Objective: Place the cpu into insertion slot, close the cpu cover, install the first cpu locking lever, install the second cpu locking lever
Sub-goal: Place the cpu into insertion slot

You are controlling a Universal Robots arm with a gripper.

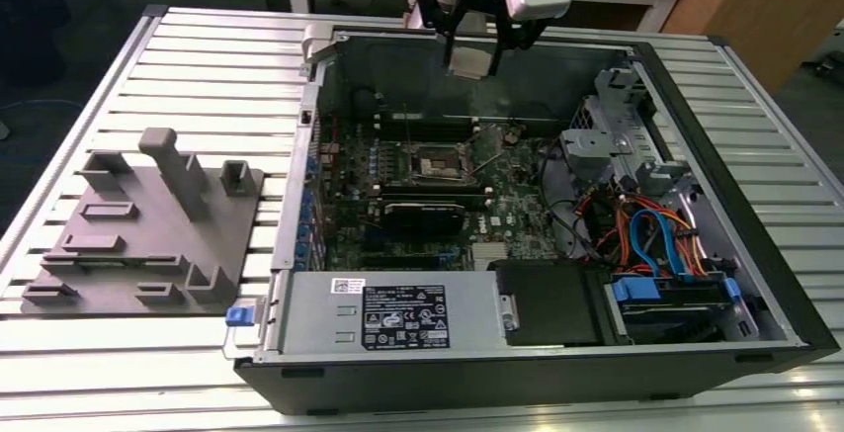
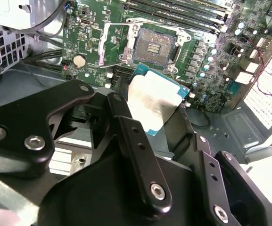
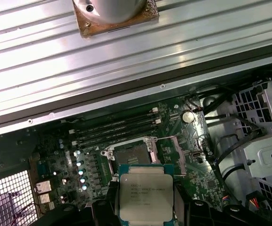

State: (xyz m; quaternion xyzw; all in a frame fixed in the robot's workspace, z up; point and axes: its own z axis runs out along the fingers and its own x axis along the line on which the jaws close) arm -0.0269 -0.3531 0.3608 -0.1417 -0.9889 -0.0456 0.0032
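Observation:
My gripper (image 1: 472, 48) hangs above the far wall of the open computer case and is shut on the cpu (image 1: 471, 60). In both wrist views the cpu (image 2: 152, 101) (image 3: 145, 195), a flat square chip with a silver-grey top and green rim, sits between the black fingers (image 2: 121, 117). Well below it on the green board lies the insertion slot (image 1: 436, 163) (image 2: 154, 46) (image 3: 132, 153), a dark square recess that is uncovered. The cpu cover (image 2: 113, 43), a thin metal frame, stands flipped open at one side of the slot.
The case (image 1: 738, 353) lies on its side on a slatted metal table (image 1: 211, 66). A power supply (image 1: 382, 315), a drive cage with coloured cables (image 1: 646, 234) and a black block (image 1: 422, 216) surround the slot. A grey fixture plate (image 1: 145, 229) sits at the exterior view's left.

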